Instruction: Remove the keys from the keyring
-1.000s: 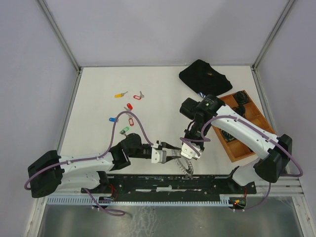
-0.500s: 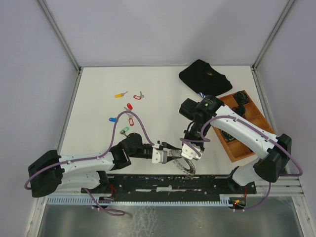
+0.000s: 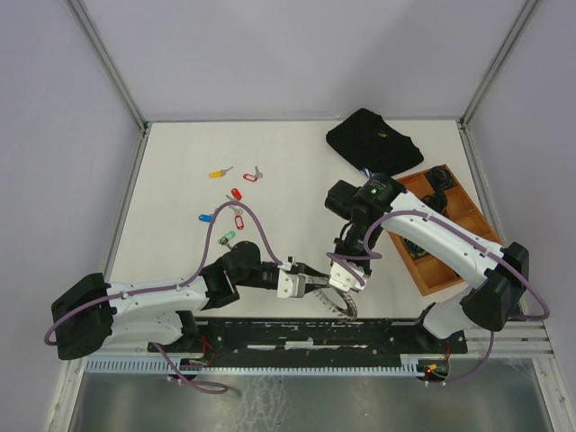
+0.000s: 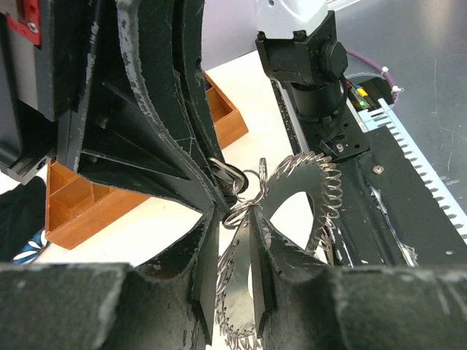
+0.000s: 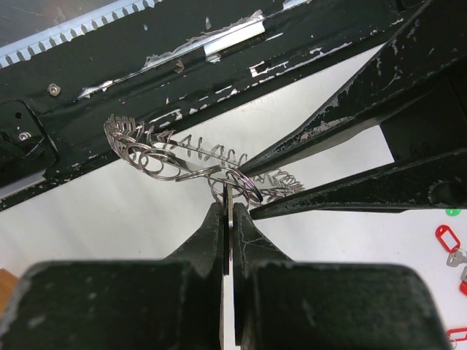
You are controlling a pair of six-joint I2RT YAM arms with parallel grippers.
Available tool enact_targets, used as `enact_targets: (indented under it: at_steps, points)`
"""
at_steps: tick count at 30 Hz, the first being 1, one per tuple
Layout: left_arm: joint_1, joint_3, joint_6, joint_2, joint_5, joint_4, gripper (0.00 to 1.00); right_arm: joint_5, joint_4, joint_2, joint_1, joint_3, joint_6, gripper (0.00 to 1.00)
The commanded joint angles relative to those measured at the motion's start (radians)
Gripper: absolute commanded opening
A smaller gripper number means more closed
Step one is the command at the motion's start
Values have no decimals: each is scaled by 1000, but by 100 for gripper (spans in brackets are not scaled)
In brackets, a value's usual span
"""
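The keyring (image 3: 345, 304), a silvery ring fringed with small wire loops, hangs just above the table's near edge between my two grippers. My left gripper (image 3: 317, 286) reaches in from the left. In the left wrist view its narrow jaws (image 4: 232, 215) sit around the keyring's (image 4: 321, 189) flat band. My right gripper (image 3: 344, 281) comes down from above. The right wrist view shows it (image 5: 229, 208) shut on a thin key blade seen edge-on, joined by a small split ring to the keyring (image 5: 157, 157). Several loose keys lie at the left, among them yellow (image 3: 216, 173), blue (image 3: 206, 218) and green (image 3: 227, 237).
A wooden compartment tray (image 3: 461, 236) holding dark items stands at the right. Behind it lies a black cloth bundle (image 3: 373, 139). A black rail (image 3: 315, 335) runs along the near edge under the keyring. Red-tagged keys (image 3: 238, 221) lie among the loose ones.
The left jaws have narrowed around the keyring's band. Both arms have shifted only slightly; the right gripper stays shut.
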Motion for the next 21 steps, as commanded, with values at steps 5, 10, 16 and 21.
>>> enact_targets:
  at_steps: [5, 10, 16, 21]
  points:
    - [-7, 47, 37, -3, 45, -16, 23, -14, -30, -7, 3, 51, 24, 0]
    - [-8, 46, 40, -13, 41, -34, 11, -2, -22, -8, 3, 50, 36, 0]
    - [-6, 40, 45, -30, 26, -56, 3, 8, -22, -17, 3, 52, 43, 0]
    - [-7, 21, 48, -65, 11, -53, 3, 25, -16, -29, 2, 44, 53, 0]
